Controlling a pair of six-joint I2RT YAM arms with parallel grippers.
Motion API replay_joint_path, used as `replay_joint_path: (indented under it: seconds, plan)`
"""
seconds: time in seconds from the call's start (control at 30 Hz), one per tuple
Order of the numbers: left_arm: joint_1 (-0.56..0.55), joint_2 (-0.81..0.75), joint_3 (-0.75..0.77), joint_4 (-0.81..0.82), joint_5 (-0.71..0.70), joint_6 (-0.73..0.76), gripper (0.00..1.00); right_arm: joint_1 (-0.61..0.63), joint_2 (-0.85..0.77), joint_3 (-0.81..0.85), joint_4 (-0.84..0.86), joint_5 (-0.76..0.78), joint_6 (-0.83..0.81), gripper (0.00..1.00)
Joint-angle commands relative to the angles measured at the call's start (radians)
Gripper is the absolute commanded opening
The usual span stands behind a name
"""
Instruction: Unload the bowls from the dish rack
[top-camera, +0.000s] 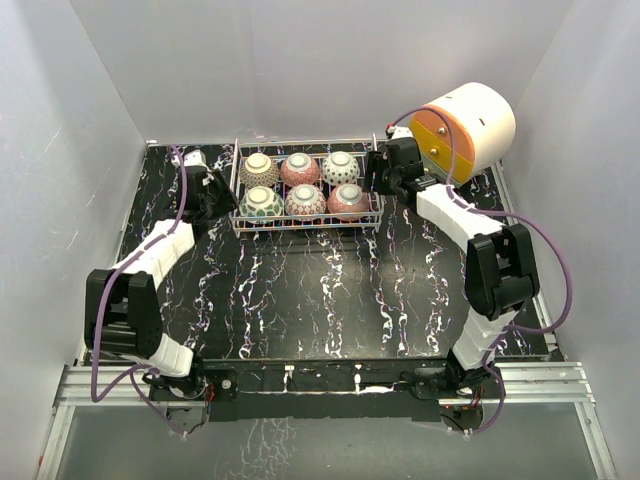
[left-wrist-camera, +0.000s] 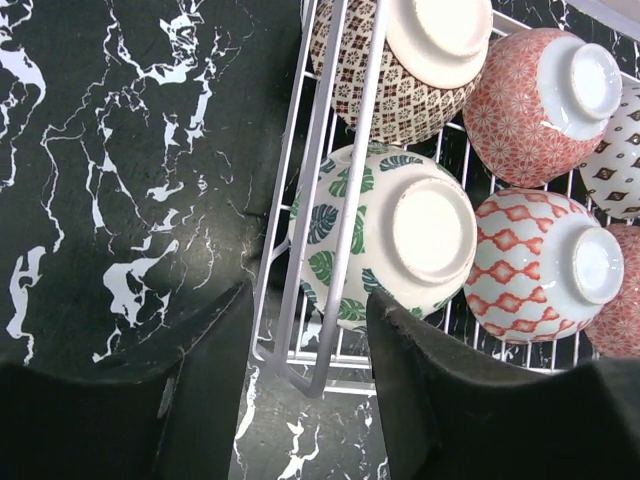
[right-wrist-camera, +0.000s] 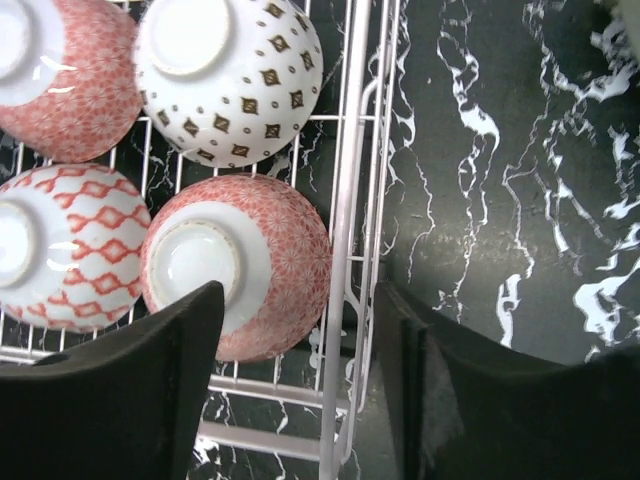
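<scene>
Both grippers (top-camera: 222, 200) (top-camera: 378, 172) sit at the ends of the dish rack (top-camera: 305, 227), with all six bowls (top-camera: 300, 169) inside it.

The left gripper (left-wrist-camera: 308, 345) is about half open astride the rack's end rail (left-wrist-camera: 335, 180). One finger is outside over the table (left-wrist-camera: 120, 200), and the other is inside, close by a green-leaf bowl (left-wrist-camera: 400, 235); I cannot tell if they touch. The right gripper (right-wrist-camera: 298, 330) is spread wider over the opposite rail (right-wrist-camera: 345, 250), its inner finger beside a pink bowl (right-wrist-camera: 250, 260). Between the two grippers the bowls lie upside down in two rows of three. Just behind the right gripper is a big white cylinder (top-camera: 465, 125) with an orange face.
</scene>
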Motion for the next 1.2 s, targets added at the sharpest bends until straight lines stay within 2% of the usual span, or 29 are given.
replay_joint_path:
  seconds: [0.0,0.13,0.2,0.23,0.3,0.43,0.47,0.57,0.7,0.9,1.0,1.17]
  plan:
    - [0.008,-0.06,0.051,-0.055,-0.02,-0.003,0.54,0.005,-0.139,-0.002,0.055,0.031,-0.035,0.71]
    - [0.008,-0.12,0.06,-0.085,-0.083,0.02,0.83,0.005,-0.233,-0.049,0.123,0.066,-0.063,0.83]
    - [0.008,-0.142,0.08,-0.108,-0.115,0.028,0.96,0.003,-0.244,-0.056,0.145,0.063,-0.071,0.93]
    - [0.009,-0.159,0.102,-0.134,-0.135,0.028,0.97,-0.007,-0.245,-0.055,0.149,0.026,-0.06,0.97]
    - [0.008,-0.175,0.154,-0.182,-0.154,0.028,0.97,-0.046,-0.241,-0.051,0.165,-0.103,-0.03,0.98]
    - [0.015,-0.212,0.185,-0.189,-0.076,0.076,0.97,-0.056,-0.25,-0.046,0.224,-0.223,-0.053,0.97]
    - [0.019,-0.225,0.182,-0.178,-0.041,0.082,0.97,-0.032,-0.253,-0.045,0.233,-0.209,-0.077,0.97]
    - [0.035,-0.222,0.206,-0.2,0.038,0.118,0.97,0.088,-0.216,0.017,0.18,-0.036,-0.201,0.97]
    - [0.036,-0.193,0.224,-0.229,0.061,0.115,0.97,0.238,-0.133,0.07,0.173,0.171,-0.3,0.98]
    - [0.073,-0.179,0.088,-0.085,0.196,0.001,0.97,0.274,-0.022,0.112,0.215,0.067,-0.183,0.98]
    - [0.096,-0.161,0.059,-0.038,0.279,-0.043,0.97,0.292,0.085,0.198,0.153,0.076,-0.136,0.99]
    - [0.102,-0.164,0.043,-0.027,0.283,-0.028,0.97,0.294,0.183,0.25,0.135,0.048,-0.078,0.97]
